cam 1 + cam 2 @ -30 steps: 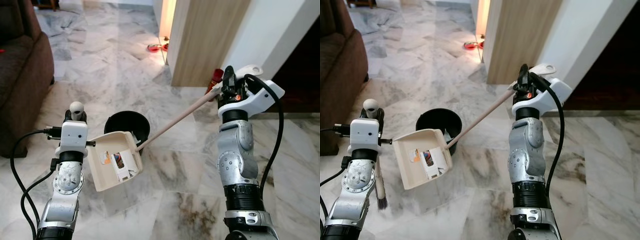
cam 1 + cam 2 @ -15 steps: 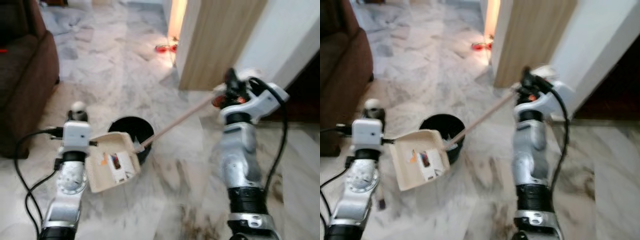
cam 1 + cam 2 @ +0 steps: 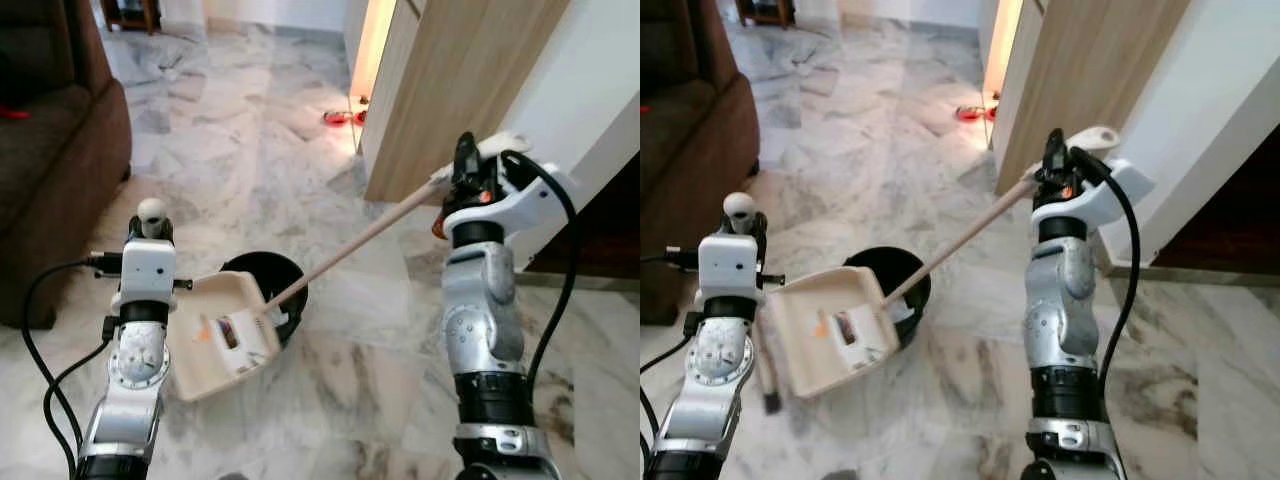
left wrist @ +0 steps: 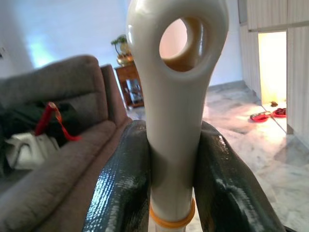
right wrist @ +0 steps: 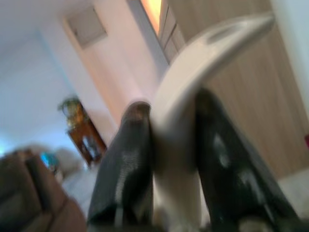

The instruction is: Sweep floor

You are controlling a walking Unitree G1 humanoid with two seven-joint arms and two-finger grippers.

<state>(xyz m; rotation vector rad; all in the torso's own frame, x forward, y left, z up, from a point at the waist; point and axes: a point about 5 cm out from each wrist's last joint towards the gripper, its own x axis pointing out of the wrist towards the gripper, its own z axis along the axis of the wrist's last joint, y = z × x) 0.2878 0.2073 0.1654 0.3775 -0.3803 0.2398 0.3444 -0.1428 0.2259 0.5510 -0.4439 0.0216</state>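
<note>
Dustpan (image 3: 222, 335) is tilted at the black bin (image 3: 268, 285), its long handle (image 3: 355, 244) slanting up to the right gripper (image 3: 466, 172), clamped on it. A brush handle (image 4: 176, 96), apparently, is clamped by the left gripper (image 4: 169, 183).

You stand on a grey-veined marble floor (image 3: 250, 130), glossy under warm light spilling from a doorway (image 3: 375, 40). A brown sofa (image 3: 55, 150) sits at your left, a wood-panelled wall (image 3: 450, 90) ahead, white wall (image 3: 590, 80) to its right, red slippers (image 3: 338, 117) by the doorway.
</note>
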